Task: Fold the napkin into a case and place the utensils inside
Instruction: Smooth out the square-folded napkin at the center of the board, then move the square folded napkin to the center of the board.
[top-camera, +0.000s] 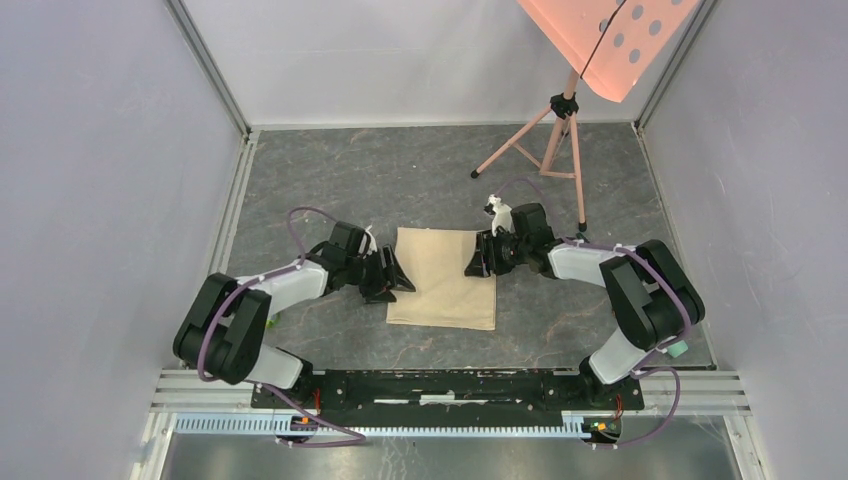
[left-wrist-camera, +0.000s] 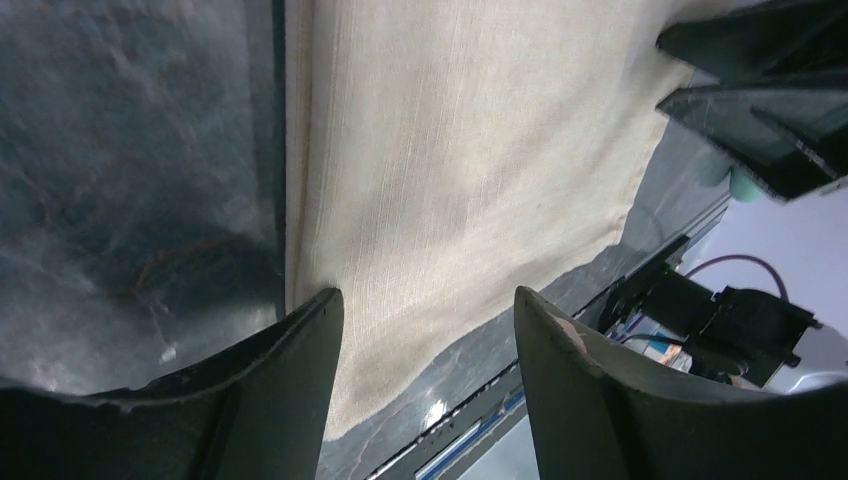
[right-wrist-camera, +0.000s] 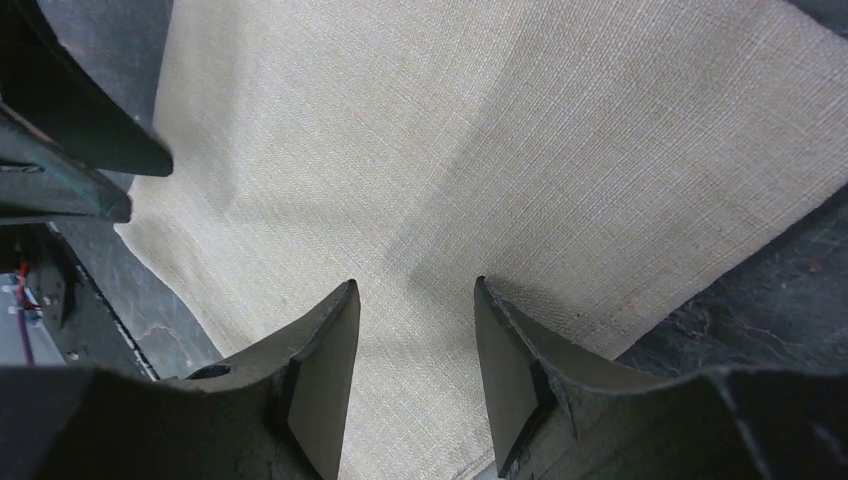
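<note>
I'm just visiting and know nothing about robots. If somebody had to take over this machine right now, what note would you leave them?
Left gripper: open, holding nothing, poised at the left edge of the napkin.
Right gripper: open, holding nothing, over the napkin's right side.
Napkin: lying flat in the middle of the table, between the two grippers.
Utensils: none in sight in any view.
Done: nothing that shows clearly; I cannot tell whether a first fold is in.
Still to do: fold the napkin up narrow, find the utensils, slip them inside.
</note>
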